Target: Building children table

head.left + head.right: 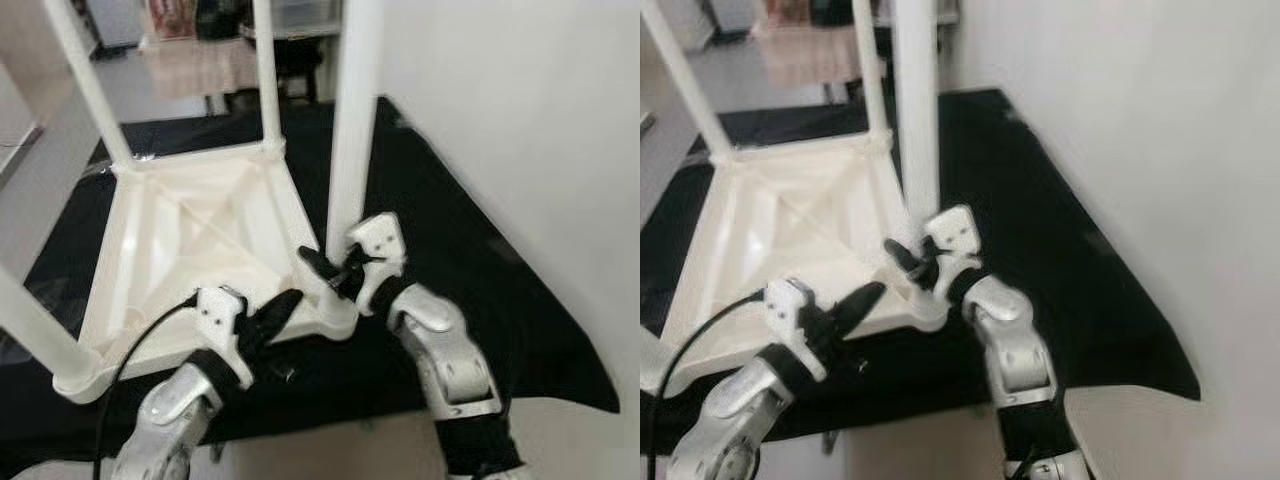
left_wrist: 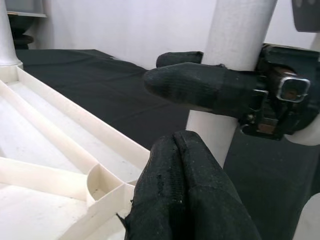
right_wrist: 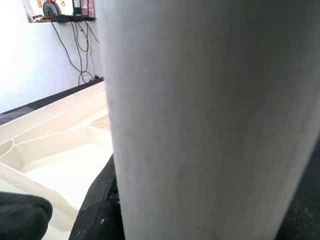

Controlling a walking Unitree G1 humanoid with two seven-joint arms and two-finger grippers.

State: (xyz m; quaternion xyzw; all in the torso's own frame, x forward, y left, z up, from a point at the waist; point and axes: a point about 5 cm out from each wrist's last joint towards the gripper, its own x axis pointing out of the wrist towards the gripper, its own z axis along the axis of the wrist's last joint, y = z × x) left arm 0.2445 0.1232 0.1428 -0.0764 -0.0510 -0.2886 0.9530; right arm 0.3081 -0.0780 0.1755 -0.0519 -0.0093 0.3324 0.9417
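Lying upside down on the black-covered counter [image 1: 470, 260], the white table [image 1: 190, 250] is near its front edge; the corner leg [image 1: 352, 120] is clamped by the right hand [image 1: 335, 265]. The left hand [image 1: 275, 315], fingers pressed together, is beside that corner.

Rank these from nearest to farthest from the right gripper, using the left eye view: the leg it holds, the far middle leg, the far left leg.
1. The held leg, inside the right gripper, at the tabletop's near right corner.
2. The far middle leg, at the back corner.
3. The far left leg, across the tabletop.
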